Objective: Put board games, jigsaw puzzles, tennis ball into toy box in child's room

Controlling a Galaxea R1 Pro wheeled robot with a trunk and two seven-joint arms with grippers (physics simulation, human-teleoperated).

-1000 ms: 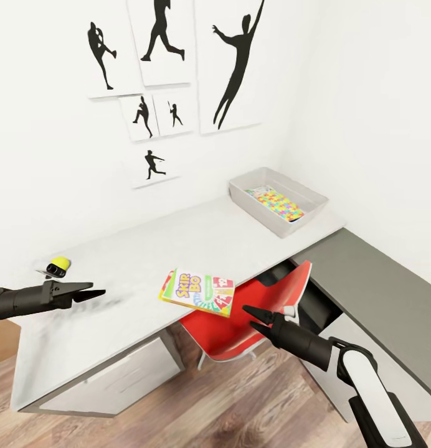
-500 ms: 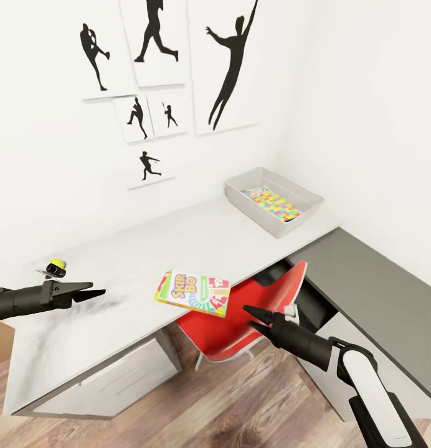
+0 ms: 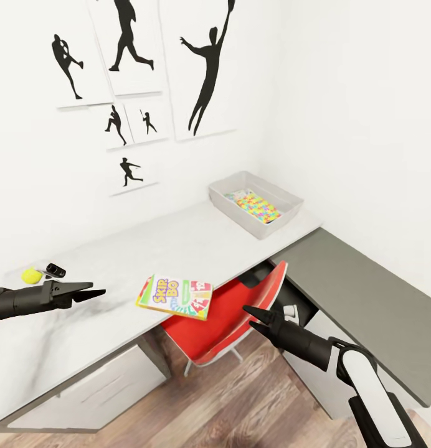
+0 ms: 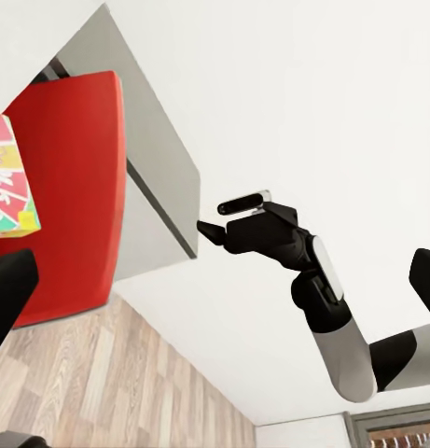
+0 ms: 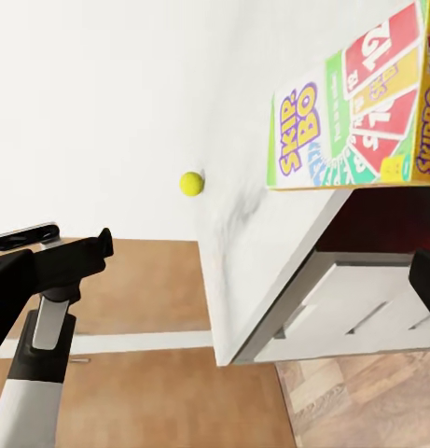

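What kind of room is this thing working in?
Probably a child's bedroom or playroom: baseball-player silhouette pictures hang on the white wall, a SKIP-BO game box and a tennis ball lie on the desk, and a grey bin holds a colourful jigsaw.

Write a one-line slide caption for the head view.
Skip-Bo box overhanging the desk edge, tennis ball far left, puzzle in the bin.
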